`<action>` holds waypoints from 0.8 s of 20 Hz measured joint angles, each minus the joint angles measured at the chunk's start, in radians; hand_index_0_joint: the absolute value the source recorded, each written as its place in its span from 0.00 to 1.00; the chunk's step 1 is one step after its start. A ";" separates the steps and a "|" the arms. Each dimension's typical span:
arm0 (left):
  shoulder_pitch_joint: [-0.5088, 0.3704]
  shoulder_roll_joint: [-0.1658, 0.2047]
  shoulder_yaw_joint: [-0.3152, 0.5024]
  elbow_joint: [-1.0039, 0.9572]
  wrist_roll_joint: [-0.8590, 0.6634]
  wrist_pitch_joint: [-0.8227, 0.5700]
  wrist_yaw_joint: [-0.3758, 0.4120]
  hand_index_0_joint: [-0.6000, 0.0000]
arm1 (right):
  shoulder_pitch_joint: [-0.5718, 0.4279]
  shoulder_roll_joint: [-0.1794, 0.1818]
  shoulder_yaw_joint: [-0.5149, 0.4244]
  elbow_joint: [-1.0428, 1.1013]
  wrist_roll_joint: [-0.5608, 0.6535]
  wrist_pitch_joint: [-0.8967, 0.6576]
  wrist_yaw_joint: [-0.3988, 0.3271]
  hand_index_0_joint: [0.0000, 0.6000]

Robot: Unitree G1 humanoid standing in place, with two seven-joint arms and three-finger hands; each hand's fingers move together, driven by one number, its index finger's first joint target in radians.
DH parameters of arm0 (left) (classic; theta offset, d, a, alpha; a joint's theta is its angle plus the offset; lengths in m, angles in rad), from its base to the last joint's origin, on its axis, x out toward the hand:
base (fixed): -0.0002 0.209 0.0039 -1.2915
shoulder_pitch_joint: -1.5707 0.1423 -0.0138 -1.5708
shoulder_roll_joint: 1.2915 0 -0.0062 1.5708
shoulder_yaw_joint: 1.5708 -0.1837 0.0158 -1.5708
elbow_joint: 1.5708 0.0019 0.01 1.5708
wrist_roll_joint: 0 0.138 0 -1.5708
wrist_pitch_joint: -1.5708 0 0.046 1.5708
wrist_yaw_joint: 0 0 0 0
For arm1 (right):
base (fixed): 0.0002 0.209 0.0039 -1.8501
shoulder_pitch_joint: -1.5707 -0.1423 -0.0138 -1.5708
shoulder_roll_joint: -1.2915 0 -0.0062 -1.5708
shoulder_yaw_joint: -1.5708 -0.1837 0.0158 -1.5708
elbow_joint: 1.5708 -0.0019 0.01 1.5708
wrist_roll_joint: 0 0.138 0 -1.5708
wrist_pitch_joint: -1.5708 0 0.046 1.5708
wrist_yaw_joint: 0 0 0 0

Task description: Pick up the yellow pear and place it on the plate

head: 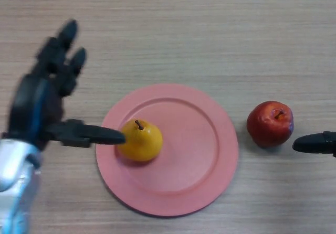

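A yellow pear (140, 140) with a dark stem stands on the left part of a pink plate (194, 155) in the middle of the wooden table. My left hand (44, 100) is to the left of the plate, open, with its fingers stretched away from me and its thumb pointing right, the thumb tip at the pear's left side. Only a black fingertip of my right hand (315, 142) shows at the right edge, just below and right of a red apple.
A red apple (270, 124) stands on the table just right of the plate. The wooden table (210, 29) stretches bare beyond the plate.
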 measured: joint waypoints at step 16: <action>0.094 0.035 0.137 -0.069 -0.076 0.073 0.019 1.00 | -0.006 0.001 0.030 -0.002 0.154 0.039 -0.025 0.00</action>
